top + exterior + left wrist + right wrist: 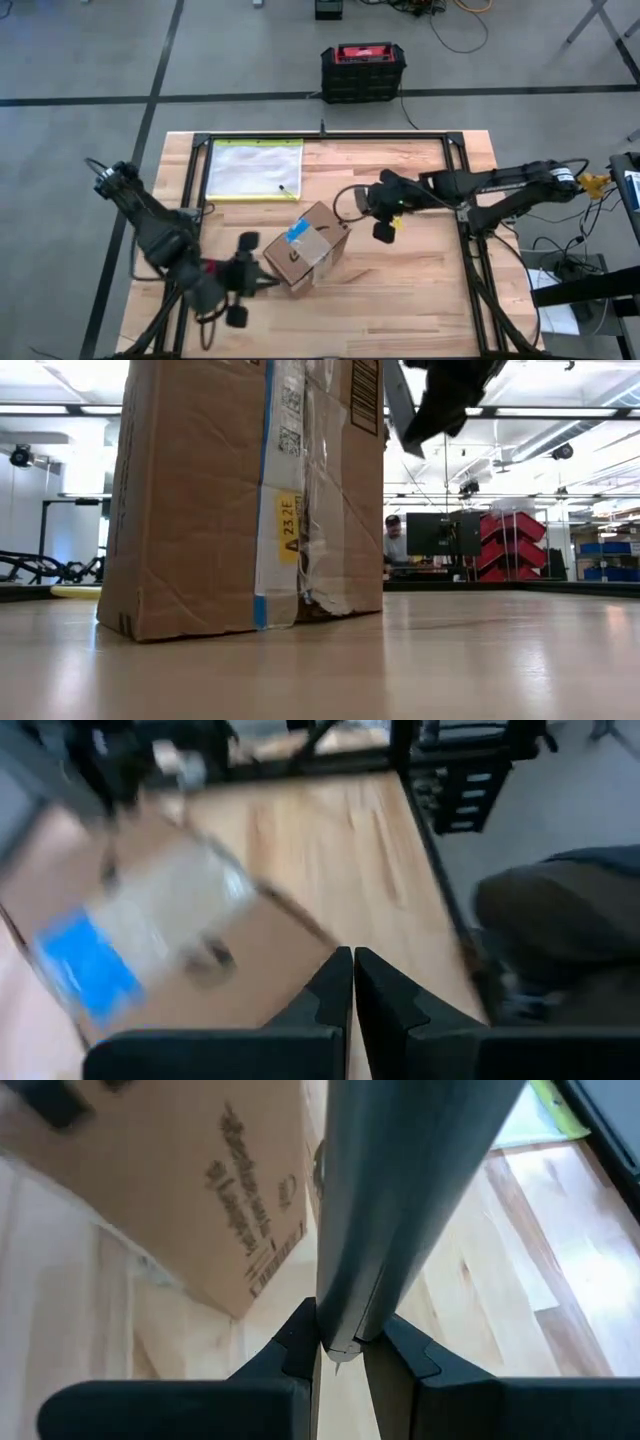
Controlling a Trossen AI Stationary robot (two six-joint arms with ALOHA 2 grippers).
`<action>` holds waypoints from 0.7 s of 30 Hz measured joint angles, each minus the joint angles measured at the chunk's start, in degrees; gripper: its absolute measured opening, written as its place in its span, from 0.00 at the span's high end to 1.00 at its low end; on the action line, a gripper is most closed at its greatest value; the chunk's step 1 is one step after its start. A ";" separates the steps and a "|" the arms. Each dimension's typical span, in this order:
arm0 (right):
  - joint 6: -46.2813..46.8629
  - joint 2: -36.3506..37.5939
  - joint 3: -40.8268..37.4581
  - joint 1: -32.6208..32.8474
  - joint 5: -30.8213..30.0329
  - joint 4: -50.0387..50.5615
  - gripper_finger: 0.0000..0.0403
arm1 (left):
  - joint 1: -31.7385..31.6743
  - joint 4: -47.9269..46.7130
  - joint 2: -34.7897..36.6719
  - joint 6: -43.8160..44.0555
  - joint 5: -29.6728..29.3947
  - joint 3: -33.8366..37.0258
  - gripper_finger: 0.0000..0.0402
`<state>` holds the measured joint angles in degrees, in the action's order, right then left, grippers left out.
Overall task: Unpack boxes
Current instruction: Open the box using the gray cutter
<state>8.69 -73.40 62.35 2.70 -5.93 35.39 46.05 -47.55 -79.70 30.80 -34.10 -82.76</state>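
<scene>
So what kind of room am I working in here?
Probably a robotics lab or workshop. The cardboard box sits on a framed wooden table on a grey taped floor; behind it are ceiling lights, red storage bins, and a person at a monitor.

The left arm comes in from the table's left edge and bends toward the near middle, its wrist turned inward. The left gripper (262, 283) sits high there, fingers (335, 990) pressed flat together with no gap between them.

The right arm reaches in from the right side, stretched nearly straight across the table at some height, forearm level and wrist angled down. The right gripper (383, 232) hangs above the table's centre. Its fingers (300, 1342) are clamped on a grey tool (400, 1200), probably a blade, though the close view makes that hard to confirm.
</scene>
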 joint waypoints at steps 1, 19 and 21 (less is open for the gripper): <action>-1.07 -0.78 -0.02 0.04 0.24 -0.33 0.91 | 1.28 -3.05 0.02 4.97 -0.35 0.08 1.00; 1.67 -4.15 2.12 11.33 -0.03 -5.51 0.91 | -5.30 17.72 10.12 8.44 -1.64 27.94 1.00; 2.72 -4.11 2.12 12.30 -0.05 -5.01 0.91 | -7.20 19.10 11.75 6.07 -0.95 29.87 1.00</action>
<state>11.40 -77.51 64.47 15.00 -5.98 30.38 38.86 -28.45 -67.95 36.87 -35.05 -52.89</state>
